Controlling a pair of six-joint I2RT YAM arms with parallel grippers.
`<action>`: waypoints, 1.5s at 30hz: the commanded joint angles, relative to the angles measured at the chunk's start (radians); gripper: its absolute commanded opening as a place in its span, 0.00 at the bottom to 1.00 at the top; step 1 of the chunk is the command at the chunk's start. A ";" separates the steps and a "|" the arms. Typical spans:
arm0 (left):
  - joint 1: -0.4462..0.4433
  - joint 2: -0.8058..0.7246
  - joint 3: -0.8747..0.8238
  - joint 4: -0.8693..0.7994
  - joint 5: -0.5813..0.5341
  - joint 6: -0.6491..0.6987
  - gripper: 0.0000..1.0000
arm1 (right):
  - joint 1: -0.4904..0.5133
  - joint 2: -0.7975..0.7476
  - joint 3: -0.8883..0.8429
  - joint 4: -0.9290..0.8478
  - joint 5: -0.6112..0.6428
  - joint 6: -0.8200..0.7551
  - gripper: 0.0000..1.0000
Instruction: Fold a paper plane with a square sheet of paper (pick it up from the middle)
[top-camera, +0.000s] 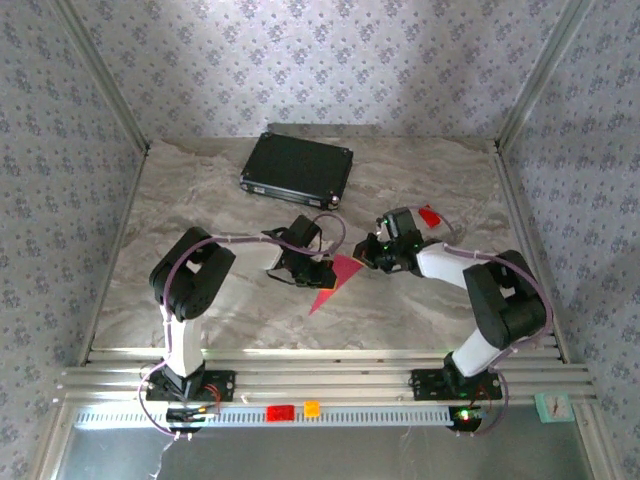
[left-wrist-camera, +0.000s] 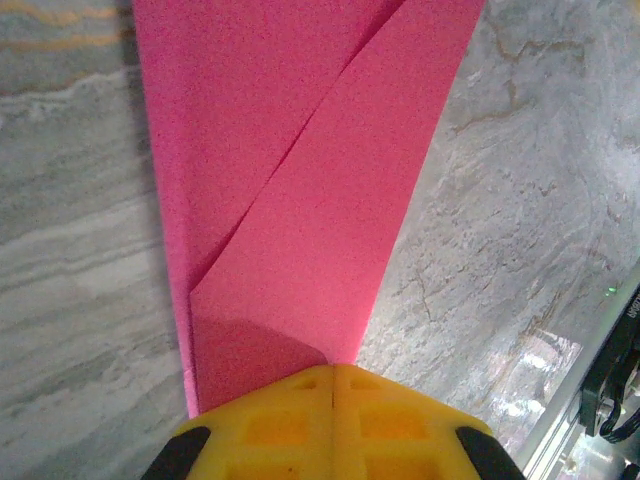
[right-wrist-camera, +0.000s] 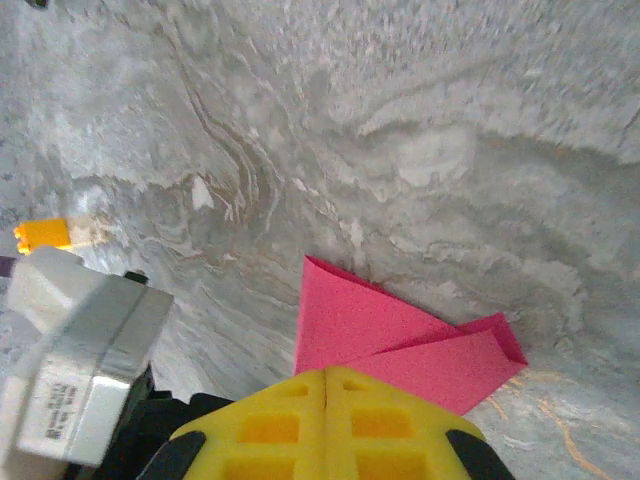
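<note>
Flower-patterned walls close in a marble-grey table (top-camera: 200, 200), with a black case (top-camera: 297, 168) lying near its back edge. At the middle of the table lies the pink paper (top-camera: 335, 275), folded into a long pointed shape with its tip towards the arms' bases. The left hand (top-camera: 322, 272) is fully closed, its yellow fingertips (left-wrist-camera: 290, 420) set on the narrow end of the paper (left-wrist-camera: 300, 200), where a diagonal fold line shows. The right hand (top-camera: 368, 255) is closed too, its tips (right-wrist-camera: 327, 385) at the edge of two overlapping flaps (right-wrist-camera: 380, 340). Whether either hand pinches the paper or only presses on it cannot be told.
</note>
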 joint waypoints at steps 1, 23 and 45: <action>-0.006 0.035 -0.041 -0.051 -0.028 -0.011 0.00 | 0.000 0.011 -0.035 0.031 -0.014 0.018 0.04; -0.005 0.013 -0.047 -0.068 -0.048 -0.045 0.00 | -0.177 0.101 -0.030 0.035 -0.162 -0.080 0.07; 0.177 -0.149 0.012 -0.022 0.062 -0.082 0.25 | 0.013 -0.206 -0.139 -0.097 0.022 0.036 0.26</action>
